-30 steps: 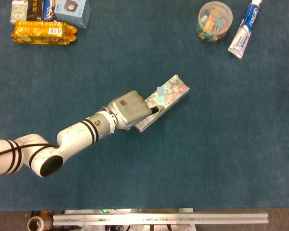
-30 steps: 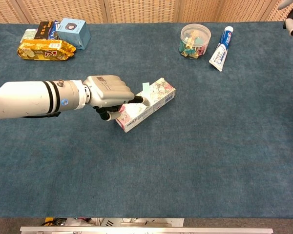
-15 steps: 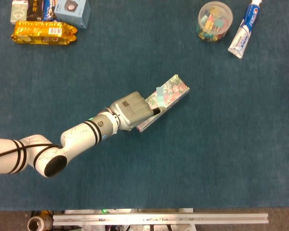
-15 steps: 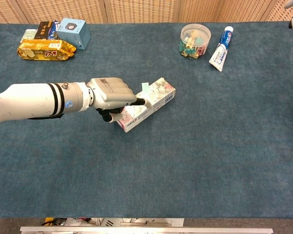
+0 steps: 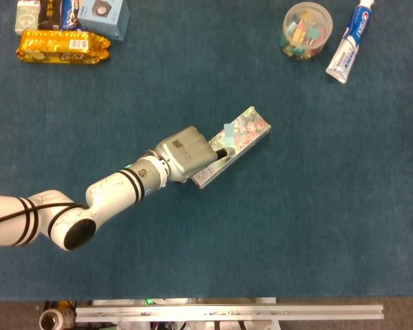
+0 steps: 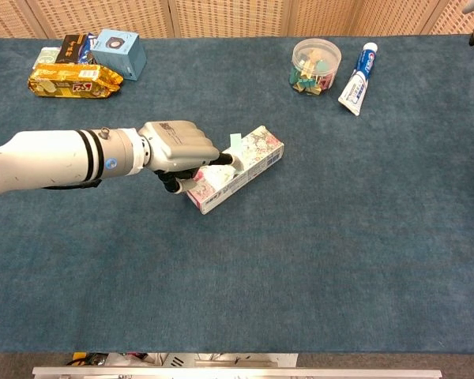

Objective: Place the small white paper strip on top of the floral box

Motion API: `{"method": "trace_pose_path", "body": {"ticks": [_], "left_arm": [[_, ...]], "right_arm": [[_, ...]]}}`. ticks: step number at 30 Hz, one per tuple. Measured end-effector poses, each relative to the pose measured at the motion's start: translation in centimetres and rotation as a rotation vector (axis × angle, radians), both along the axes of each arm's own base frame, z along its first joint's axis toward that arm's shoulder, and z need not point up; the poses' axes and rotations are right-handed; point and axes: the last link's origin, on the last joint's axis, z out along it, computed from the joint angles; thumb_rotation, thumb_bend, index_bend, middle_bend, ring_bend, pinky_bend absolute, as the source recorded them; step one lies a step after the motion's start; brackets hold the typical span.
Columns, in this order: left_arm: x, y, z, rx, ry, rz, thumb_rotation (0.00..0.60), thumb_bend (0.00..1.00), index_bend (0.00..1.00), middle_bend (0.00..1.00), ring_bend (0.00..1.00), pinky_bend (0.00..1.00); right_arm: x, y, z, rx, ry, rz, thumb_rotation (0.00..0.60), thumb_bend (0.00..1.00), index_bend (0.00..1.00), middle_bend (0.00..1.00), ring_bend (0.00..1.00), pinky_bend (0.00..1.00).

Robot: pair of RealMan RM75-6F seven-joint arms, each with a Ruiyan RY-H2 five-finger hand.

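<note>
The left hand (image 6: 176,150) presses the small pale paper strip (image 6: 235,141) with one fingertip against the long floral cardboard box (image 6: 249,163).

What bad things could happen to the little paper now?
The paper strip stands up at the edge of the floral box, touched by one fingertip of the left hand. Let go like that, it might tip off onto the table. It might also stick to the fingertips and lift away. The hand could nudge the box, too.

The left hand (image 5: 186,155) hides part of the floral box.
</note>
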Motion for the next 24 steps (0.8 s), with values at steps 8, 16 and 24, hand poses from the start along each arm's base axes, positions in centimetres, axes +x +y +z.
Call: {"method": "trace_pose_path", "body": {"ticks": [8, 16, 24], "left_arm": [[-0.11, 0.02, 0.25, 0.006, 0.003, 0.007, 0.6, 0.76, 0.09, 0.95, 1.0, 0.97], [-0.29, 0.09, 0.47, 0.011, 0.006, 0.009, 0.6, 0.76, 0.09, 0.95, 1.0, 0.97], [-0.74, 0.12, 0.29, 0.011, 0.028, 0.017, 0.6, 0.76, 0.09, 0.95, 1.0, 0.97]], "right_arm": [[0.04, 0.04, 0.04, -0.002, -0.004, 0.001, 0.6, 0.43, 0.36, 0.56, 0.57, 0.66], [0.07, 0.14, 0.07, -0.003, -0.007, 0.002, 0.6, 0.43, 0.36, 0.56, 0.57, 0.66], [0.06, 0.26, 0.15, -0.003, -0.007, 0.001, 0.6, 0.43, 0.36, 0.56, 0.57, 0.66]]}}
